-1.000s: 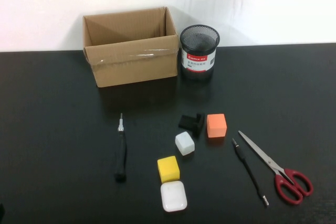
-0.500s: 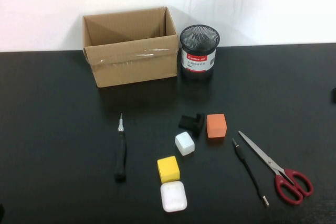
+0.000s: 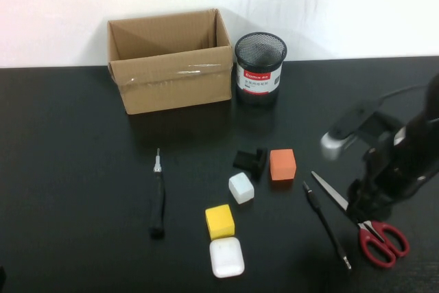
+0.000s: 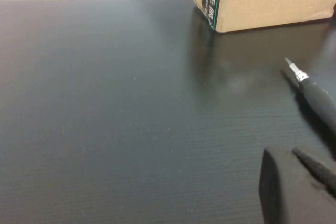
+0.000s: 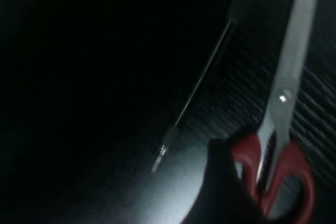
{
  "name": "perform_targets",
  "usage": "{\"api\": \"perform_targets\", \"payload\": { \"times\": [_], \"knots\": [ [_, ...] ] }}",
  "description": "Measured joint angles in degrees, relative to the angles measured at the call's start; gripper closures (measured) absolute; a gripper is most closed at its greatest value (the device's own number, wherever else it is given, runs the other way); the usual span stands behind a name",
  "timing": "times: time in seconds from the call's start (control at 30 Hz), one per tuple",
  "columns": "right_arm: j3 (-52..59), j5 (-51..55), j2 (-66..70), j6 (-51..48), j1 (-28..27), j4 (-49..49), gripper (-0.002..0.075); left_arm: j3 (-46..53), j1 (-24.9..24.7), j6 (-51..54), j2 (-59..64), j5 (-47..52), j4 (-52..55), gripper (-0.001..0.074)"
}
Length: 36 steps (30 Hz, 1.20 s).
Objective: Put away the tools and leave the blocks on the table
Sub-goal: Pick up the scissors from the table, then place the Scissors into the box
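The right gripper [image 3: 361, 212] hangs low over the scissors [image 3: 362, 221], just above the pivot where blades meet red handles; its jaws are partly open, and nothing appears held; the step in hand looks like the first pick, which calls for descending and closing across the scissors; the probe [image 3: 327, 224] lies just beside, the blocks [image 3: 241, 187] further off and the screwdriver [image 3: 158, 200] beyond them; the cardboard box [image 3: 171, 66] and mesh cup [image 3: 260, 68], both far from the jaws, show nothing inside; the left gripper [image 4: 296, 190] rests parked near the screwdriver, its jaws' state unclear.
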Motion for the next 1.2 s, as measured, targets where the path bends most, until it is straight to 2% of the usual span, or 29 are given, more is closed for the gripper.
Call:
{"api": "perform_targets", "payload": {
  "times": [0.47,0.53,0.6,0.67,0.97,1.2],
  "knots": [
    [-0.20,-8.02,12.20,4.51,1.00,-4.63,0.0358,0.00,0.00,0.00,0.00,0.00,0.00,0.0739],
    [-0.33,-8.89,13.20,6.28,1.00,-5.03,0.0443,0.00,0.00,0.00,0.00,0.00,0.00,0.0739],
    [-0.56,-9.16,13.32,8.43,1.00,-5.42,0.0591,0.00,0.00,0.00,0.00,0.00,0.00,0.0739],
    [-0.68,-9.16,13.46,10.15,1.11,-6.20,0.0656,0.00,0.00,0.00,0.00,0.00,0.00,0.0739],
    [-5.11,-8.97,8.50,20.00,1.21,-18.16,0.0664,0.00,0.00,0.00,0.00,0.00,0.00,0.0739],
    [-14.75,-18.29,2.39,20.82,1.21,-17.23,0.0664,0.00,0.00,0.00,0.00,0.00,0.00,0.0739]
  ]
}}
